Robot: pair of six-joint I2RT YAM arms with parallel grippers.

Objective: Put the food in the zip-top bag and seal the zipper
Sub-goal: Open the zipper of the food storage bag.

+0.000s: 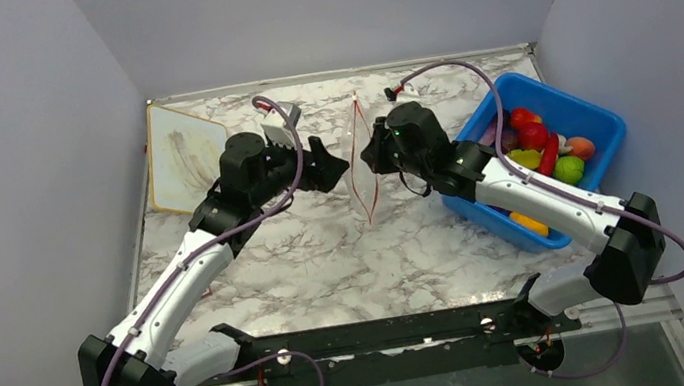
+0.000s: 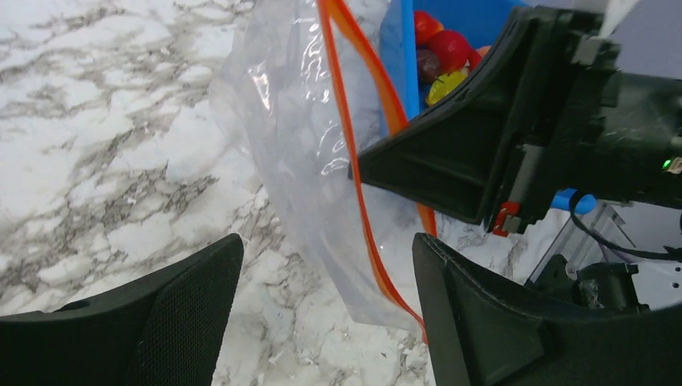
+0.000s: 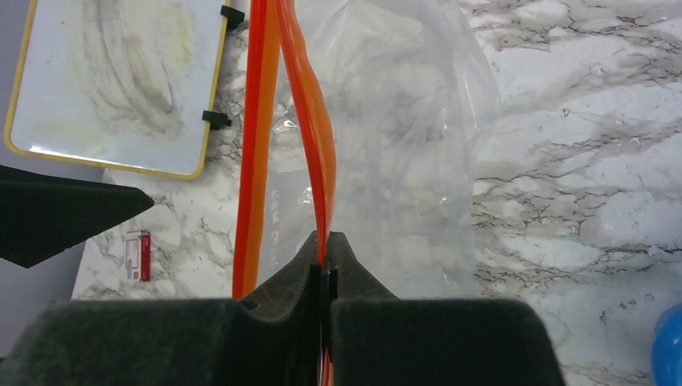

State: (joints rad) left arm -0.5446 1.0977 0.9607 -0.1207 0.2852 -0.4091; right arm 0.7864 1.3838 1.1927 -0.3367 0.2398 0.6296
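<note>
The clear zip-top bag [image 1: 361, 165] hangs upright over the middle of the table, mouth spread a little, and looks empty. My right gripper [image 3: 324, 245] is shut on one orange-red zipper strip [image 3: 310, 121]; the other strip [image 3: 253, 161] hangs free to its left. My left gripper [image 2: 326, 241] is open with the bag's lower corner [image 2: 306, 161] and zipper [image 2: 354, 177] between its fingers, not touching. In the top view the left gripper [image 1: 339, 166] and right gripper [image 1: 368, 156] face each other across the bag. The food [image 1: 538, 140] lies in the blue bin.
The blue bin [image 1: 600, 116] stands at the right, beside the right arm. A yellow-framed whiteboard [image 1: 181, 155] lies at the back left. A small red and white item [image 3: 138, 256] lies near the board. The enclosure walls stand close on both sides.
</note>
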